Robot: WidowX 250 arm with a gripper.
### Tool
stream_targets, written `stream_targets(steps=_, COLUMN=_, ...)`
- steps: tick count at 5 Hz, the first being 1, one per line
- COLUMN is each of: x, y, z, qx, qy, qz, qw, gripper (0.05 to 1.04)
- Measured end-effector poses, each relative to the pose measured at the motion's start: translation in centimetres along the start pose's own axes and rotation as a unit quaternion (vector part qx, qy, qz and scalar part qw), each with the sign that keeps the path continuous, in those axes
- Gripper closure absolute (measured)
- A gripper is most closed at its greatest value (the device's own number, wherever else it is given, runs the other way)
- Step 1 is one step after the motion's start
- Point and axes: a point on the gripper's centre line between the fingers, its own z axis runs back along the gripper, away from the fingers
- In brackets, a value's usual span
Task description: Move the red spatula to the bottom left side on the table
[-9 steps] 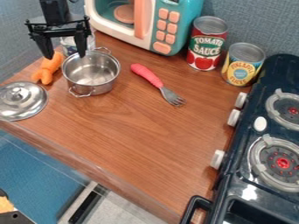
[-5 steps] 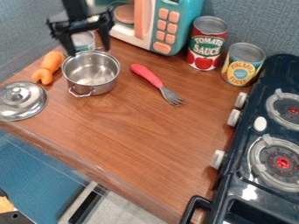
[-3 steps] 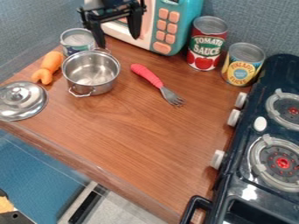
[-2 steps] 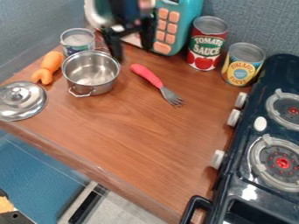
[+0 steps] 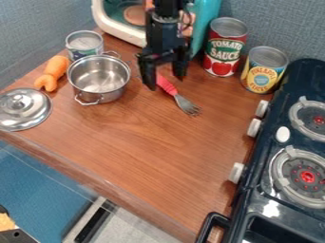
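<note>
Brown wood-grain tabletop [image 5: 146,137] bears the red-handled spatula with forked metal head [image 5: 183,101], near the shiny round steel pot [image 5: 98,90]. Over its handle hangs the black two-finger gripper [image 5: 166,81], jaws spread; beyond stands a red-labelled metal can [image 5: 224,50].

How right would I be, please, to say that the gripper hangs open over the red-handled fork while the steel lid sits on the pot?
Not quite: the steel lid lies on the table beside the uncovered pot, as the camera view shows. The gripper does hang open over the red-handled fork.
</note>
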Motion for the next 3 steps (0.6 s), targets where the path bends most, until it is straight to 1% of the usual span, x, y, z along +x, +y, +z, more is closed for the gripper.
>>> stream_targets(steps=1, x=0.2, y=-0.4, z=-1.1, qx=0.012, qy=-0.001, qz=-0.008, qw=0.9999, gripper=0.083)
stream_targets(steps=2, x=0.8, y=-0.7, z=-1.4, qx=0.015, qy=-0.013, qz=-0.017, qw=0.9997, gripper=0.083)
stream_targets(steps=3, x=1.6, y=-0.6, z=-1.7, qx=0.019, qy=-0.038, qz=-0.029, qw=0.9987, gripper=0.137)
